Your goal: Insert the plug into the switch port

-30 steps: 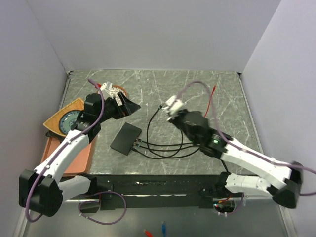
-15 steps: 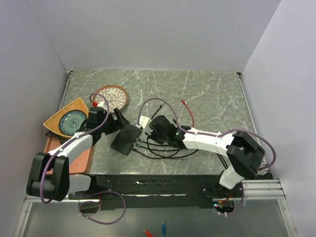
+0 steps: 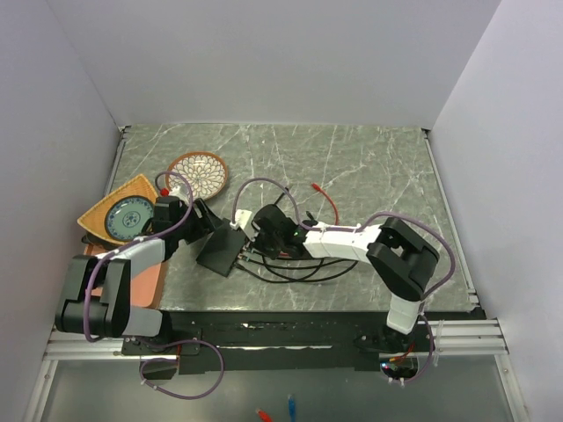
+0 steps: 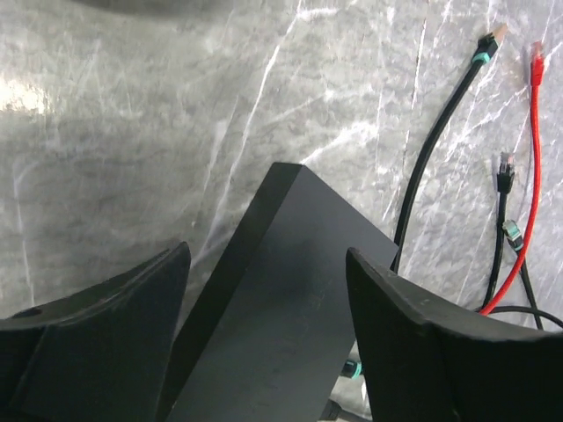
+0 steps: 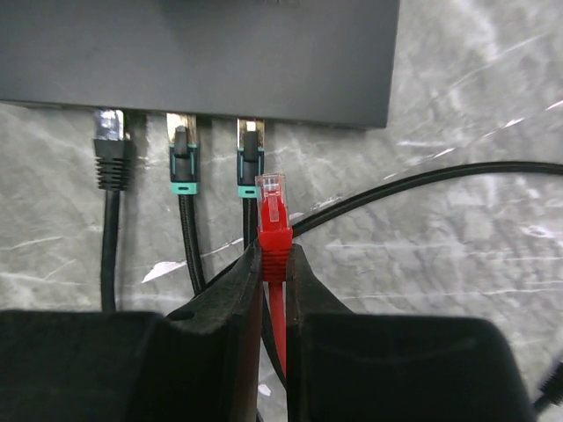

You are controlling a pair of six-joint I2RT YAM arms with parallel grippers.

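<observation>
The switch (image 3: 222, 251) is a flat black box lying left of the table's centre. My left gripper (image 3: 209, 230) is open and straddles the switch's far end (image 4: 290, 308), one finger on each side; the right finger overlaps its right edge. My right gripper (image 5: 274, 255) is shut on the red plug (image 5: 274, 215), whose clear tip points at the switch's socket edge (image 5: 202, 53) and stops just short of it. The tip sits right in front of a plugged-in teal-collared connector (image 5: 251, 158). In the top view the right gripper (image 3: 255, 241) is at the switch's right edge.
Two more cables are plugged in: a black one (image 5: 112, 154) and a teal-collared one (image 5: 182, 158). Black cable loops (image 3: 290, 268) lie by the switch. The red cable's free end (image 3: 315, 186) lies further back. A round patterned dish (image 3: 197, 174), a teal plate (image 3: 119, 215) and an orange tray (image 3: 141, 281) sit at the left.
The right arm has swung left and down from mid-table, bringing the red plug up to the switch's sockets. The left gripper has dropped over the switch and its jaws have narrowed.
</observation>
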